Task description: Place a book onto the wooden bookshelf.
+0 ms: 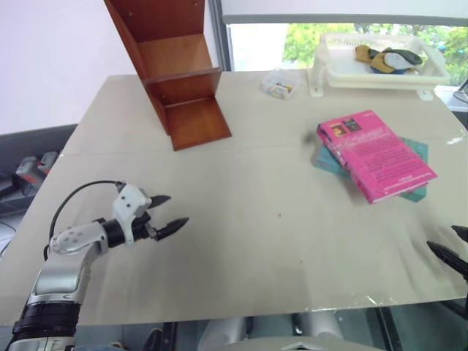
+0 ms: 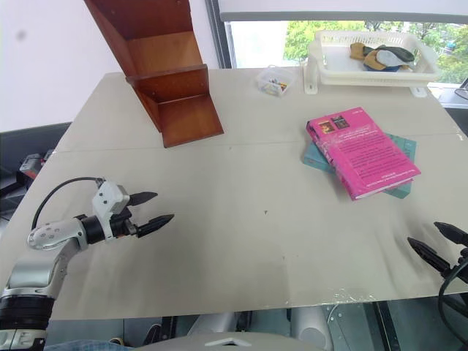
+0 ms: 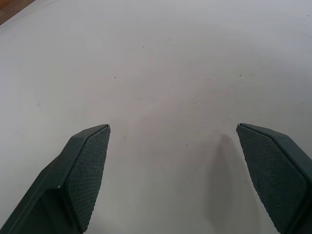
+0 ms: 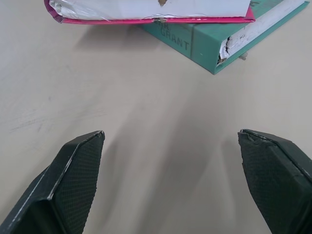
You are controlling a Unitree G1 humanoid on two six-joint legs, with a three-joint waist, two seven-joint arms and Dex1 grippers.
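Note:
The bright pink book [image 1: 376, 153] lies flat on top of a teal-green book [image 1: 415, 194] at the right of the table; its page edge [image 4: 146, 9] faces my right gripper. The reddish-brown wooden bookshelf [image 1: 172, 69] stands at the far left of the table, its open tiers bare. My left gripper [image 1: 167, 213] hovers open over the near left of the table, holding nothing. My right gripper [image 2: 437, 243] is open at the near right edge, well short of the books and empty.
A white plastic tray [image 1: 333, 69] with a few small items stands at the far right. A small clear box [image 1: 279, 83] sits between the tray and the bookshelf. The beige table [image 1: 256, 219] has free room in the middle.

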